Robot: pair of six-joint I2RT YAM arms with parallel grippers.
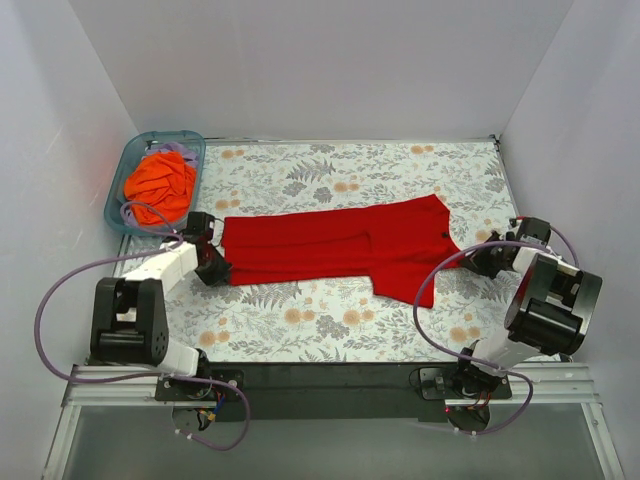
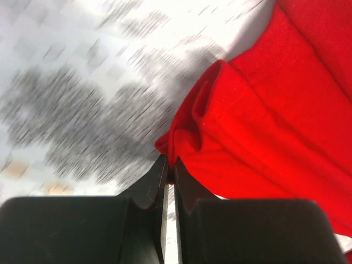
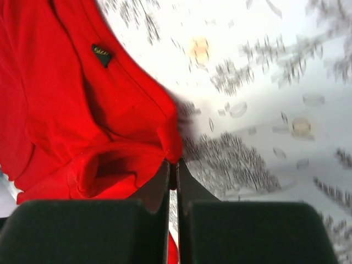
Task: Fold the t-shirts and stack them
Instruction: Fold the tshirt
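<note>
FOLDING IN PROGRESS: On a flower-patterned tabletop (image 1: 330, 330), a red t-shirt (image 1: 340, 245) lies stretched in a long band, apparently narrowed lengthwise, with one flap jutting from its near edge toward the right end. Beyond the shirt's left end and farther back, a teal bin (image 1: 128, 175) holds a crumpled orange t-shirt (image 1: 160, 182), not yet folded. The left gripper (image 2: 166, 162) is closed, pinching a bunched corner at the shirt's left end. The right gripper (image 3: 172, 165) is likewise closed on a fold of cloth at the shirt's right end. The likely step is a lengthwise fold, now being laid down. It would go best with both ends set down level and the cloth kept taut, so the edges meet. Each pinch is small and could slip. A small black label (image 3: 102, 54) shows on the shirt near its right end.
</note>
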